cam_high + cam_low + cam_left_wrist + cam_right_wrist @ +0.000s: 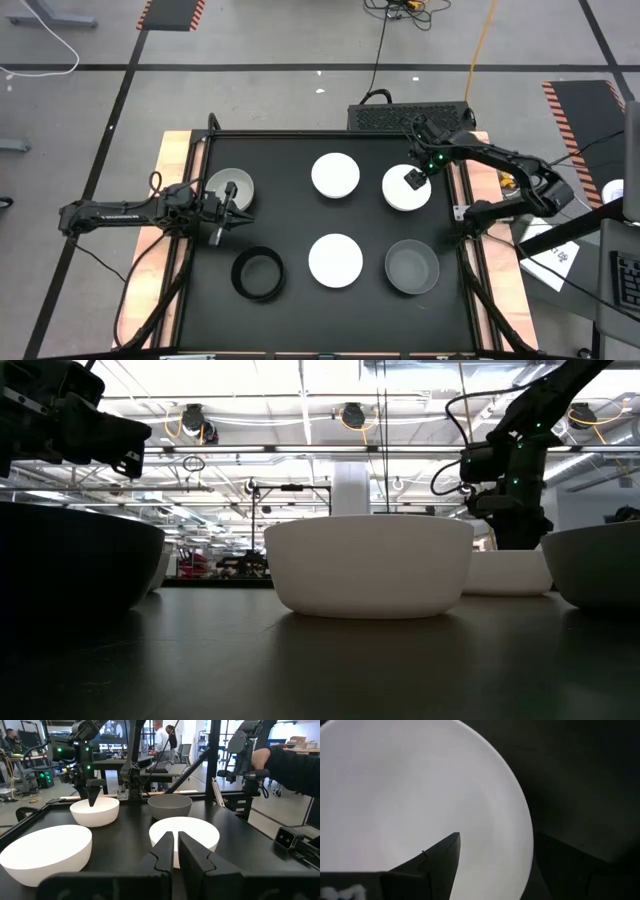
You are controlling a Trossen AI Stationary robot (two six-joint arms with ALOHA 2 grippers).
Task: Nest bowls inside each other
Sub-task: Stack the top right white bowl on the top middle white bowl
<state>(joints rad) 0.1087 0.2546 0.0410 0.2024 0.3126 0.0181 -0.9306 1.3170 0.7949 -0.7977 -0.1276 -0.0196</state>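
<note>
The right pincer [413, 179] hangs directly over the white bowl [406, 187] at the far right of the black tabletop [290, 230], its fingers spread wide. In the right wrist view one finger [437, 862] lies over the bowl's pale inside and the other sits outside the rim [522, 815], so the wall stands between them. That straddle is the relation the coming move seems to turn on: closing should pinch the rim, and a lift would free the bowl to be carried to a neighbour. A round bowl has no long axis, so only the spot on the rim matters.

The left pincer [228, 208] rests at the left side, fingers pressed together with nothing between them, beside and partly over a whitish bowl [230, 187]. It is nearer the left bowls; the right arm is nearer the right ones.

Six bowls show in the high view, each apart from the others, none nested yet. Three are plainly white: the one under the right pincer, one at far centre [335, 176], one at near centre [335, 260]. The left bowl looks white with a shadowed inside. One grey bowl [412, 267] sits near right, just this side of the straddled one and likely the closest place to drop it. One black bowl [258, 274] sits near left
</note>
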